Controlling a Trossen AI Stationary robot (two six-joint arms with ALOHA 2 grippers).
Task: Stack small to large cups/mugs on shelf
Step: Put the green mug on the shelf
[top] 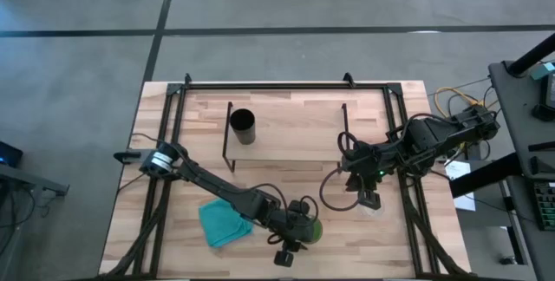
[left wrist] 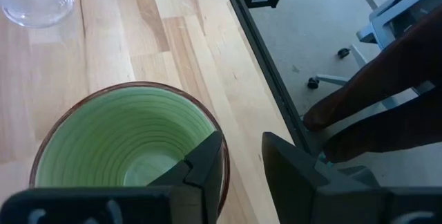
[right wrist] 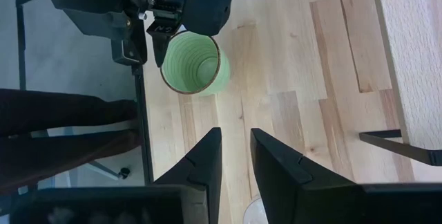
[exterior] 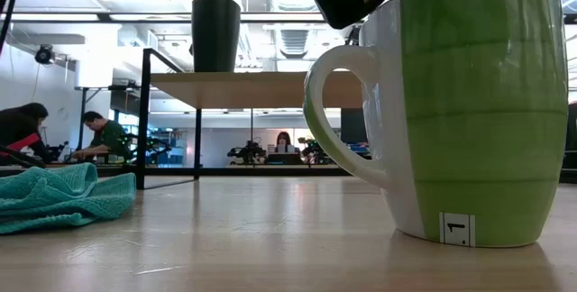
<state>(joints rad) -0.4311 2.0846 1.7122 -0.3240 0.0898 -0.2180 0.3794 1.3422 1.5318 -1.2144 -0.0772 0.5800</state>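
Note:
The green mug (top: 309,227) stands upright on its base near the table's near edge, and its white handle (exterior: 338,112) shows in the low view. My left gripper (left wrist: 242,144) is open above it, pointing down. One finger (left wrist: 207,158) is over the mug's opening and the other (left wrist: 290,172) is outside the rim, with bare wood showing between. The clear glass cup (top: 375,212) stands on the table to the mug's right. My right gripper (top: 368,198) hovers high above the table near the glass cup with its fingers a little apart (right wrist: 235,144). The black cup (top: 242,126) stands on the shelf board (exterior: 261,89).
A teal folded cloth (top: 224,222) lies on the table left of the green mug. The shelf's thin black legs (right wrist: 400,146) stand near my right gripper. A person's dark clothing (left wrist: 373,99) shows just past the table's near edge. More people sit in the room behind (exterior: 99,134).

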